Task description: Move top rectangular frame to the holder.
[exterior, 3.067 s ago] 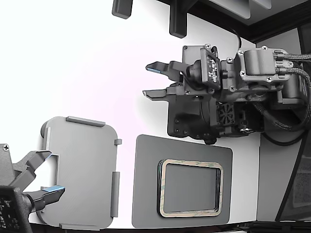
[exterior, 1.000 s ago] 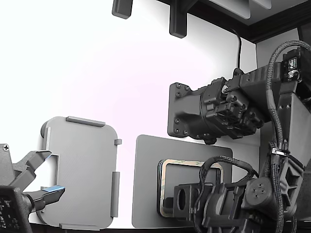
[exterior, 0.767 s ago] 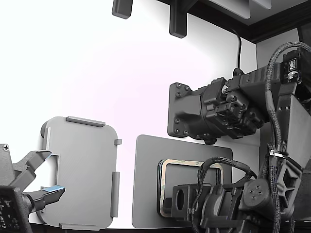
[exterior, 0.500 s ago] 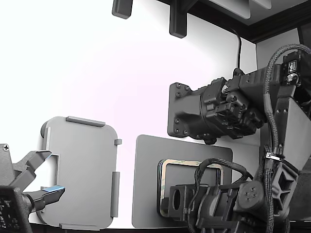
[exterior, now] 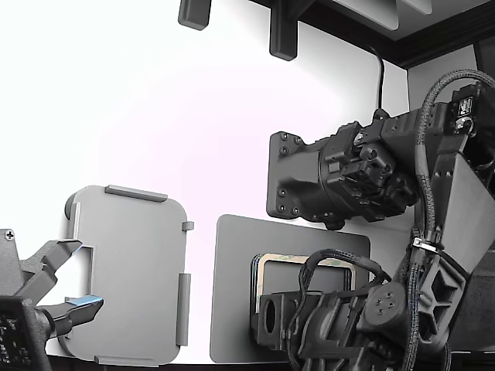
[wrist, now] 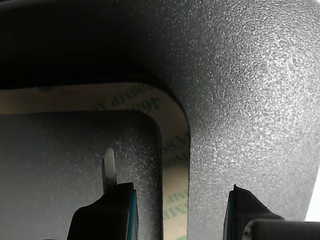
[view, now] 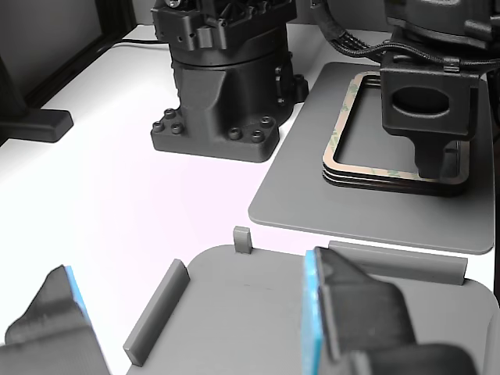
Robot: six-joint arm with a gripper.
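The tool has its fingers apart, one on each side of the top rectangular frame. The frame lies on its stack on the dark slab. The holder sits at nine o'clock from it, on the white worktop.

The top rectangular frame is tan with faint greenish mottling, its stack edge black; the slab beneath is dark grey; the holder is light grey; the surface is white; the tool is black, with blue pads.
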